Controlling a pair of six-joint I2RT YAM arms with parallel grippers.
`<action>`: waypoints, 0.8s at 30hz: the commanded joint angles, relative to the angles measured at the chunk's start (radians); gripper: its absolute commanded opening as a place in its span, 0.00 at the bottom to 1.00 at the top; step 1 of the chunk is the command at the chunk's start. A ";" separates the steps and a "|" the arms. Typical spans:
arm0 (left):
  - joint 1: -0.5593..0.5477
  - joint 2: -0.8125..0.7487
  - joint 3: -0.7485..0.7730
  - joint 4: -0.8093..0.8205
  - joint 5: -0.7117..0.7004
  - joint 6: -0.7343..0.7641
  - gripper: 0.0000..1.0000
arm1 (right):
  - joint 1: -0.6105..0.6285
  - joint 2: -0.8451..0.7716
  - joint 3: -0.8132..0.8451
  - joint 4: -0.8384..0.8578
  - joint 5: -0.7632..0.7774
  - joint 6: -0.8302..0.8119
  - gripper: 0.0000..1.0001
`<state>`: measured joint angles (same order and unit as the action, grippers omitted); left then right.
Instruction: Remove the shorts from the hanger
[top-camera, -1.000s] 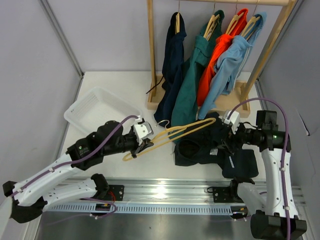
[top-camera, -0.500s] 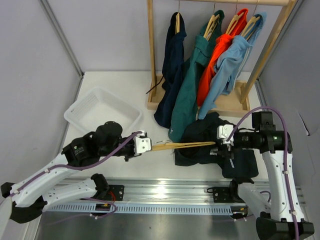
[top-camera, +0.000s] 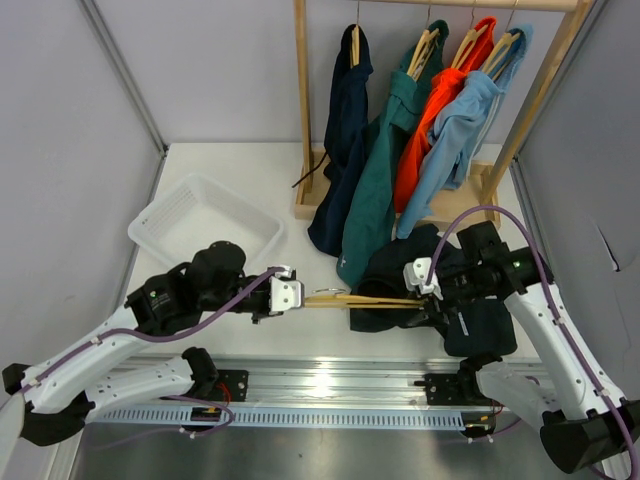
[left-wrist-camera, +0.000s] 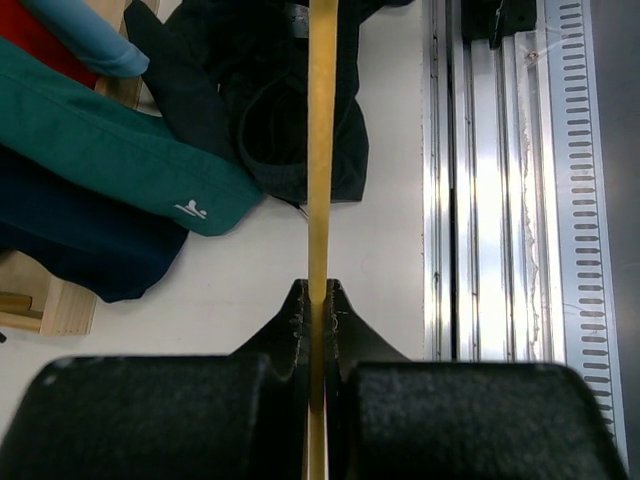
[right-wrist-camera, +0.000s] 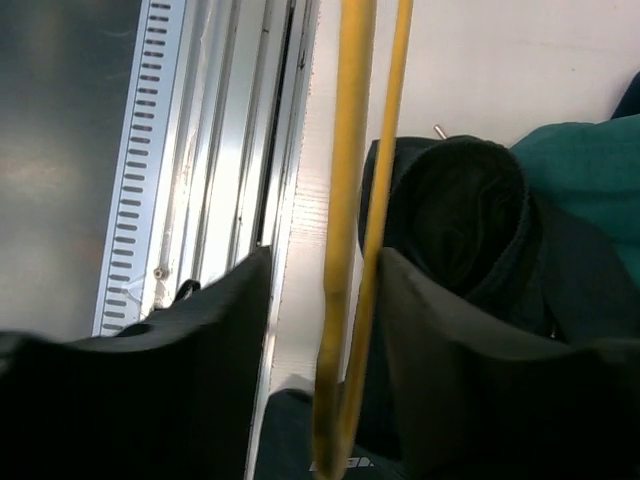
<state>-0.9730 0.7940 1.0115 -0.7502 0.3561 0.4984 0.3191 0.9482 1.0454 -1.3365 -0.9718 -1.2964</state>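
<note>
The pale wooden hanger (top-camera: 365, 299) is held edge-on, level above the table. My left gripper (top-camera: 300, 298) is shut on its near end; the left wrist view shows the bar (left-wrist-camera: 322, 150) pinched at the gripper (left-wrist-camera: 319, 290). The almost black shorts (top-camera: 395, 270) lie crumpled on the table under the hanger's far end, also in the left wrist view (left-wrist-camera: 280, 110). My right gripper (top-camera: 428, 297) is at that far end. In the right wrist view it (right-wrist-camera: 322, 265) stands open, straddling both hanger bars (right-wrist-camera: 345, 200) with gaps on each side, the shorts (right-wrist-camera: 470, 210) below.
A white basket (top-camera: 180, 215) sits at the back left. A wooden rack (top-camera: 460, 205) behind carries dark navy (top-camera: 345, 130), teal (top-camera: 375, 190), orange (top-camera: 425, 130) and light blue (top-camera: 460, 130) garments; the teal hem hangs close to the shorts. The metal rail (top-camera: 330, 375) runs along the near edge.
The hanger turned from lying flat to edge-on. My right gripper moved left to its far end and its jaws narrowed around the bars. The left gripper kept its hold.
</note>
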 joint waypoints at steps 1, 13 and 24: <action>-0.001 0.001 0.004 0.089 0.046 0.019 0.00 | 0.034 0.012 0.005 0.011 0.034 0.042 0.48; -0.001 -0.039 -0.037 0.124 0.012 -0.004 0.00 | 0.029 -0.055 0.001 0.046 0.059 0.095 0.00; -0.001 -0.264 -0.111 0.325 -0.212 -0.101 0.99 | -0.102 -0.144 0.037 0.043 -0.001 0.184 0.00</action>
<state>-0.9730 0.5907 0.8928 -0.5331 0.2451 0.4210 0.2592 0.8425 1.0451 -1.2881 -0.9039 -1.1534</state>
